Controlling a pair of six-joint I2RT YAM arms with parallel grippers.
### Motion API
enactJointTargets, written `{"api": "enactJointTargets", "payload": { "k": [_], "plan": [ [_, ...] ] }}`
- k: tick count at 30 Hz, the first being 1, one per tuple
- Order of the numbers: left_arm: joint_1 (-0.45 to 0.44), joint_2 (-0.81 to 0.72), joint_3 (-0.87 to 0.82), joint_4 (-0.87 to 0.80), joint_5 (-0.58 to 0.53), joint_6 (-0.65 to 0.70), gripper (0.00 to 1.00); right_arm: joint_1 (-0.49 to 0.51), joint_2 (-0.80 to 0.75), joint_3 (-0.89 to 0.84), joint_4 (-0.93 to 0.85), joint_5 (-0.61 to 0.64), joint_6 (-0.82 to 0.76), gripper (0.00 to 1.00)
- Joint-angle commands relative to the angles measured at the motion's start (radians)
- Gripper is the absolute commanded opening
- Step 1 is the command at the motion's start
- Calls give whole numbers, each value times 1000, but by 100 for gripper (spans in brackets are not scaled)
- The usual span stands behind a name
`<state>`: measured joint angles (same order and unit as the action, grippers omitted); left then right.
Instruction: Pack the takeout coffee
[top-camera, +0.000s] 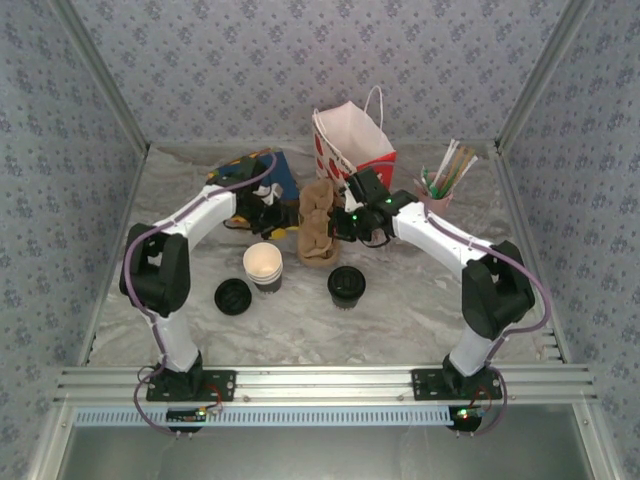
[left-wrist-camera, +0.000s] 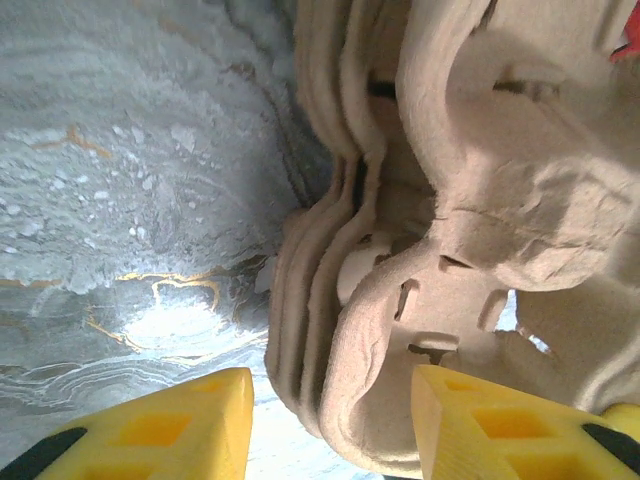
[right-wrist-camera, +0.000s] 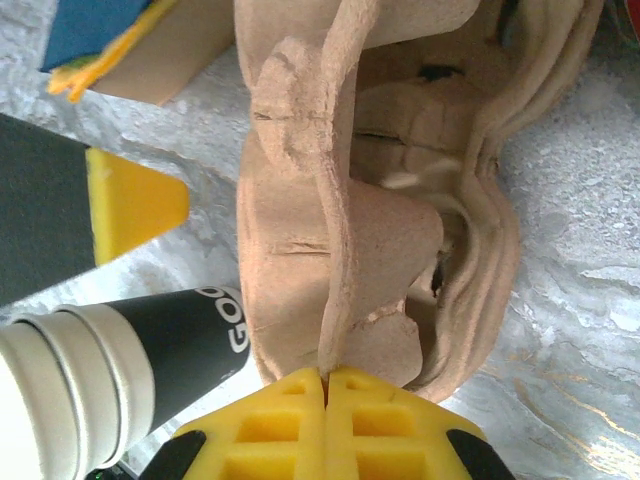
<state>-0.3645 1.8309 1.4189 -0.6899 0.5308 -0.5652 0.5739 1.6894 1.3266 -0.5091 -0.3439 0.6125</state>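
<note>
Top external first: both arms reach in to the stack of pulp cup carriers (top-camera: 318, 232) mid-bench, left pincer (top-camera: 268, 216) on its left flank, right pincer (top-camera: 346, 222) on its right. The takeout coffee (top-camera: 346, 285), black lid on, stands upright on the marble bench (top-camera: 300, 335) nearer the arm bases, apart from both pincers. The stack of lidless paper cups (top-camera: 263, 266) and a loose black lid (top-camera: 232, 296) sit to its left, and the red-and-white paper bag (top-camera: 355, 145) stands behind the carriers. Over to the left wrist: yellow fingers (left-wrist-camera: 180, 425) set partway apart, straddling the rim of the carrier stack, gripping nothing that I can see. Right wrist now: fingers pressed tight together, a thin upright fin of the top carrier (right-wrist-camera: 330, 260) nipped between the tips, with the lidless cups just off to the side. Risks from here, as I read it: that pulp fin is thin and may tear or slip out if the right arm pulls hard. Nested carriers tend to cling, so two could lift as one unless the left pincer pins the lower ones. And a dragged stack or a swinging arm could knock the cup stack over or tip the coffee, which stands near the carriers' front edge.
</note>
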Motion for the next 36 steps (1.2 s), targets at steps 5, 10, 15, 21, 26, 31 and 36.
{"api": "enactJointTargets", "payload": {
  "k": [5, 10, 15, 21, 26, 31, 36],
  "plan": [
    [18, -84, 52, -55, -2, 1, 46, 0, -49, 48, -22, -23, -40, 0],
    [8, -117, 23, -4, 51, -19, 46, 2, -69, 73, -31, -25, -40, 0],
    [-14, -114, -6, 6, 69, -24, 46, 1, -76, 100, -31, -33, -36, 0],
    [-30, -93, -1, 53, 75, -24, 44, 9, -85, 108, -35, -37, -34, 0],
    [-40, -87, -1, 77, 74, -20, 40, 11, -88, 105, -36, -42, -31, 0],
    [-43, -69, 5, 77, 65, -2, 34, 14, -94, 97, -26, -43, -21, 0],
    [-53, -56, 4, 82, 74, 1, 39, 15, -94, 98, -21, -44, -19, 0]
  ]
}}
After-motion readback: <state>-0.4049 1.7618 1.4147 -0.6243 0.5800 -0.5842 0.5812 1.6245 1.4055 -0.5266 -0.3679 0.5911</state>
